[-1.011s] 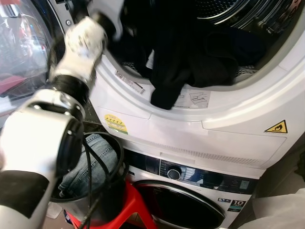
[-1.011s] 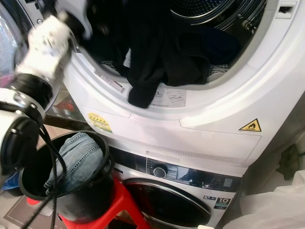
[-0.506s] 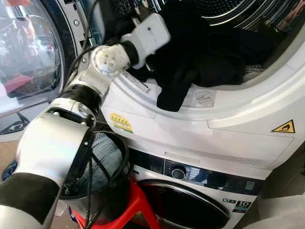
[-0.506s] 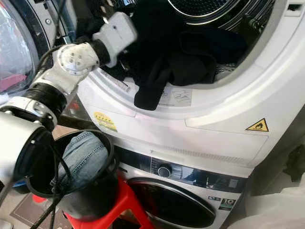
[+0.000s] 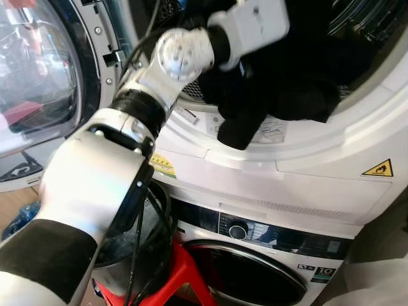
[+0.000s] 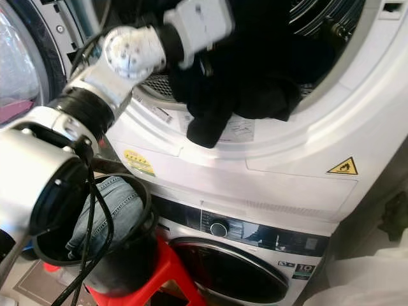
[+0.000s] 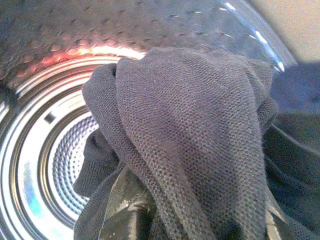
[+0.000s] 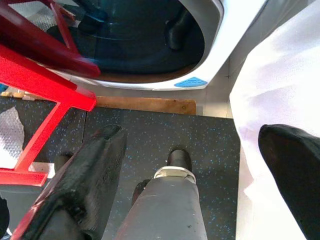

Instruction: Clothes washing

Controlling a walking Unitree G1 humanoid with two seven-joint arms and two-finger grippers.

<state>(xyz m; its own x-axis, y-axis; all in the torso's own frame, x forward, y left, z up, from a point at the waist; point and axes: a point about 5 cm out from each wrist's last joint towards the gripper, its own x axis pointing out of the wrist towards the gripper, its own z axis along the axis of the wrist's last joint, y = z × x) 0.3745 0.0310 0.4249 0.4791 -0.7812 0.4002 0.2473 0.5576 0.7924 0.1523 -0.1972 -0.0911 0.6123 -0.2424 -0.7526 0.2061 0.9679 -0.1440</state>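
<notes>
Left eye view: the left arm (image 5: 159,83) is reached into the upper machine's drum opening (image 5: 357,95), where dark clothes (image 5: 274,89) are heaped over the rim. Left wrist view: grey knit fabric (image 7: 200,150) is draped close before the camera; finger state cannot be told

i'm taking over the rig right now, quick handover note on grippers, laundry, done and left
Left gripper: reached into the upper drum, buried in the dark clothes; fingers hidden.
Right gripper: idle, low over the floor, fingers apart, holding nothing.
Dark clothes sit at the drum mouth, one end drooping over the door rim.
Jeans lie in the black bucket on the red stool.
Left: push the clothes inside, load the jeans.
</notes>
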